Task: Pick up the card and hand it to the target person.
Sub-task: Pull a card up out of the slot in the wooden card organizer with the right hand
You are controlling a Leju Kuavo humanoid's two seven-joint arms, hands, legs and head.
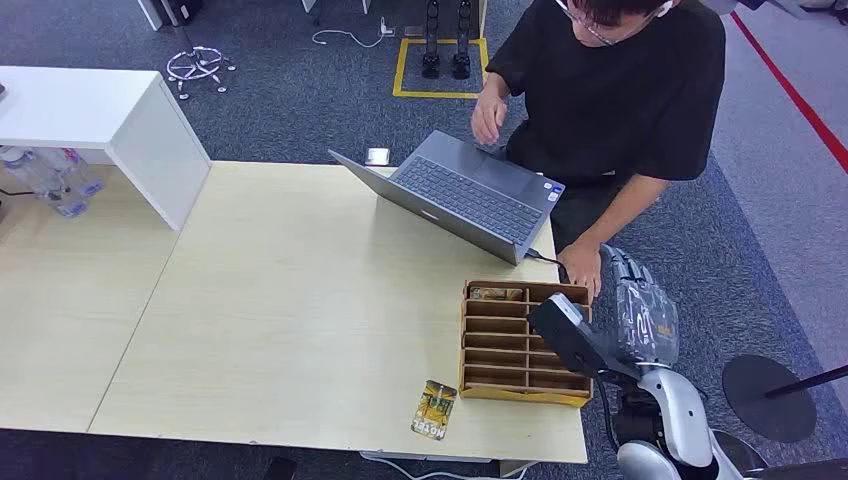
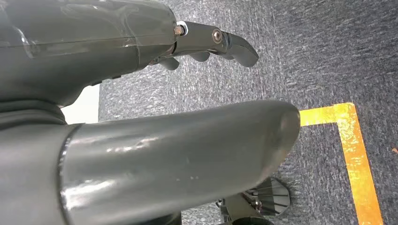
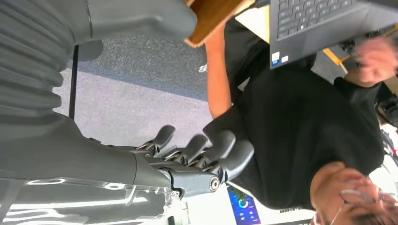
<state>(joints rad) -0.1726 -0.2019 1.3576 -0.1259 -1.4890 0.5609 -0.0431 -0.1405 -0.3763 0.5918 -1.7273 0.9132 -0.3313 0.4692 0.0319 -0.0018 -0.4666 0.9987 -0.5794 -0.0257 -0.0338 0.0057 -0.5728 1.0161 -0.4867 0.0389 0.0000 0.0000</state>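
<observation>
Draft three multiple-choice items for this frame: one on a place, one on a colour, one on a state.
1. Where does the card lie?
A. near the table's front edge, beside the wooden organizer
B. on the laptop
C. in the person's hand

2. What colour is the person's shirt?
A. white
B. black
C. red

3. How is the laptop?
A. closed
B. open
C. upside down

Answers: 1 A, the card rests on bare table left of the organizer. 2 B, the shirt is black. 3 B, its keyboard shows.
</observation>
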